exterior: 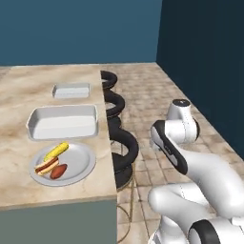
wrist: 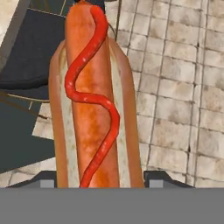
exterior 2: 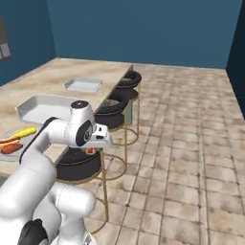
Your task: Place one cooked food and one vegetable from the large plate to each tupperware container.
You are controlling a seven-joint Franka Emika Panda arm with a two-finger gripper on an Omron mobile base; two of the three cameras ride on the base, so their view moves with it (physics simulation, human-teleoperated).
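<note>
My arm (exterior: 190, 157): glossy white shell, dark joints

My links are rounded, smooth white housings, joined by black bands at the joints. A black strip runs along one forearm segment. My wrist ends in a grey-capped white cylinder. My finger tips (wrist: 48, 180) are small, dark and blocky.

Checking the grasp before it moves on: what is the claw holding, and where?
A hot dog, gripped at one end between the claw fingers.

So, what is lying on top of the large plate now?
On the large plate lie a yellow corn cob, a hot dog and a reddish-brown food piece. What lies beneath them is covered.
</note>
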